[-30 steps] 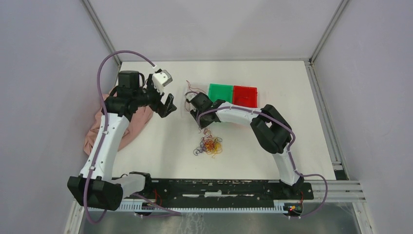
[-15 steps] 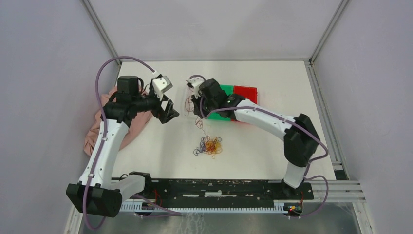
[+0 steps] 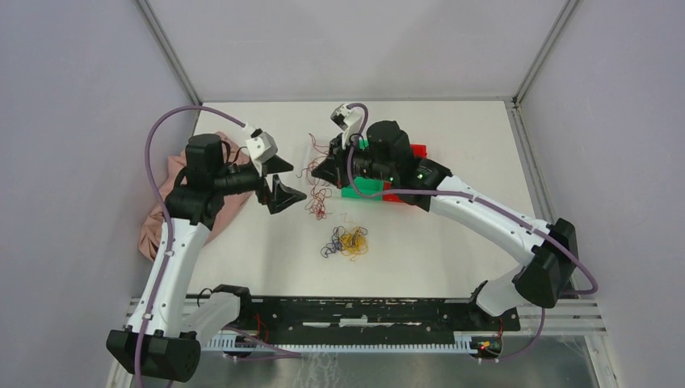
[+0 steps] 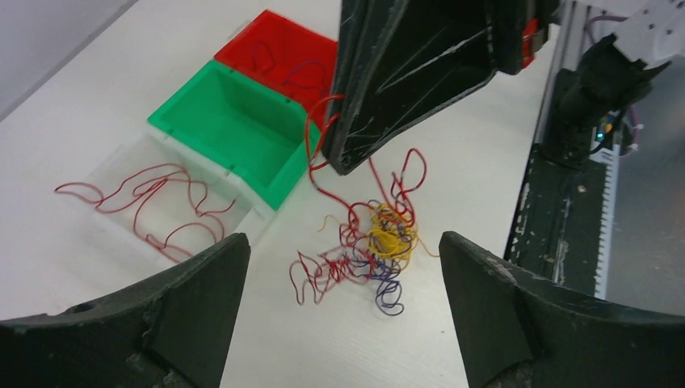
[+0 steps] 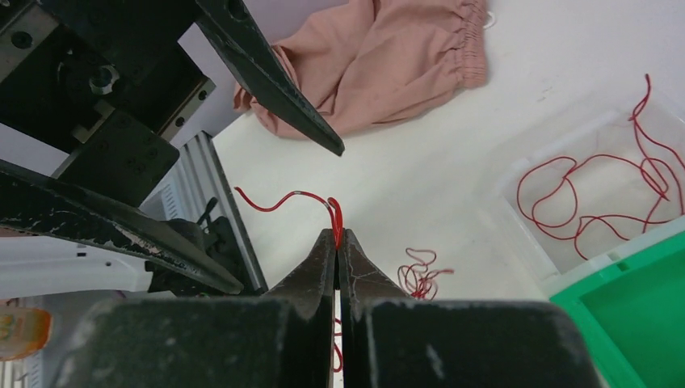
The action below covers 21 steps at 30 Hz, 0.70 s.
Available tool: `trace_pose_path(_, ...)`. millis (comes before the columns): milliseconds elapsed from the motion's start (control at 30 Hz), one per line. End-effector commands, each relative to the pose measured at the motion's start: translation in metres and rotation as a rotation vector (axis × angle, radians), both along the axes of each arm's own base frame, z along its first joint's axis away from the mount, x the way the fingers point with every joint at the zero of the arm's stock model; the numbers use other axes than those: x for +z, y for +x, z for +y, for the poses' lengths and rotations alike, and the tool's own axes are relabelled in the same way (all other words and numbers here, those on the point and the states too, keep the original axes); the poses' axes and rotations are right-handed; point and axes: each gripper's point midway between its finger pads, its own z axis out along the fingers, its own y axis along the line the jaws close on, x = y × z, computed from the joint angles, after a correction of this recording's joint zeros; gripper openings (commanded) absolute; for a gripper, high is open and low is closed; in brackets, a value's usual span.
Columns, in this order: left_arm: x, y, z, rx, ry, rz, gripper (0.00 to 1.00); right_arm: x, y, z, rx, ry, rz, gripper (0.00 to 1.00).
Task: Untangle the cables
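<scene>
Looking at the cables (image 3: 350, 241): the yellow and purple clump sits mid-table (image 3: 266, 242), and one red wire (image 5: 334, 214) hangs free of it, in a loose tangle, from the right gripper (image 5: 336, 234), whose fingers are pressed together on it. The short loose end pokes past the tips toward the left gripper (image 3: 284, 179), which is spread wide, just beside it and facing it. So the left arm looks like the one to grab next, I reckon. The clear bin (image 4: 153, 202) lies just beyond.
</scene>
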Motion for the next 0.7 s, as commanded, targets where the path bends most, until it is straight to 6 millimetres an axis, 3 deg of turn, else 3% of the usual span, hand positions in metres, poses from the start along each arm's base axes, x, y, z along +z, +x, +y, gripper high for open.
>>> trace_pose_path(0, 0.024, -0.030, -0.021, -0.149, -0.122, 0.014, 0.93, 0.061, -0.019, 0.008, 0.065, 0.213, -0.020, 0.00)
trace_pose_path(233, 0.012, -0.034, -0.029, -0.166, -0.120, -0.001, 0.92, 0.105, -0.034, 0.022, 0.117, 0.360, -0.005, 0.00)
trace_pose_path(500, 0.043, -0.030, -0.029, -0.111, -0.198, -0.103, 0.88, 0.115, -0.045, 0.025, 0.134, 0.390, 0.019, 0.00)
trace_pose_path(533, 0.044, -0.030, -0.028, -0.104, -0.196, -0.115, 0.84, 0.115, -0.047, 0.025, 0.139, 0.393, 0.023, 0.00)
trace_pose_path(667, 0.046, -0.031, -0.028, -0.107, -0.195, -0.129, 0.47, 0.113, -0.052, 0.026, 0.161, 0.394, 0.047, 0.00)
